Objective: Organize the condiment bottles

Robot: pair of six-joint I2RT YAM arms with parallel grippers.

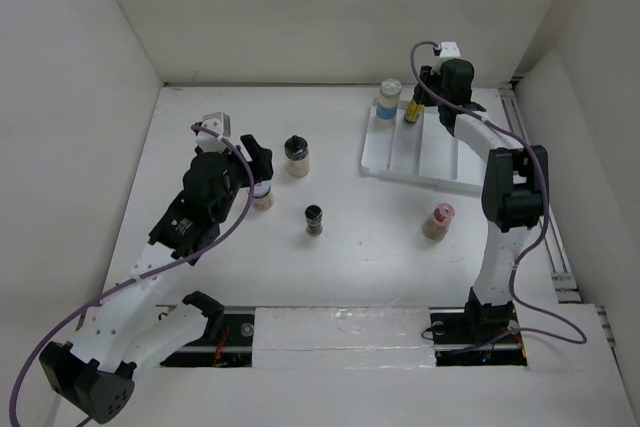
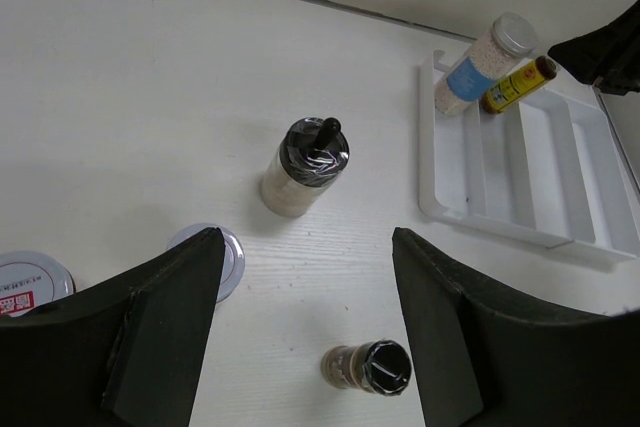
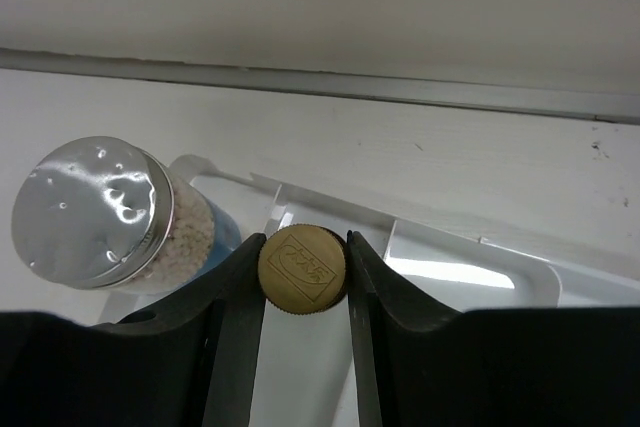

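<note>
White bench (image 1: 360,267), with a white divided tray (image 1: 440,162) near its far right corner. Left tool (image 2: 303,247) hangs released toward the left edge. Right tool (image 3: 303,282) is clenched on the ribbed cap of the slim amber bottle (image 2: 513,87), in the tray. The bottle stands upright, cap up; likely light, rigid, slippery glass.

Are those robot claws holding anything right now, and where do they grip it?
The right gripper pinches the slim amber bottle by its gold cap, one finger on each side. The left gripper is open and holds nothing.
</note>
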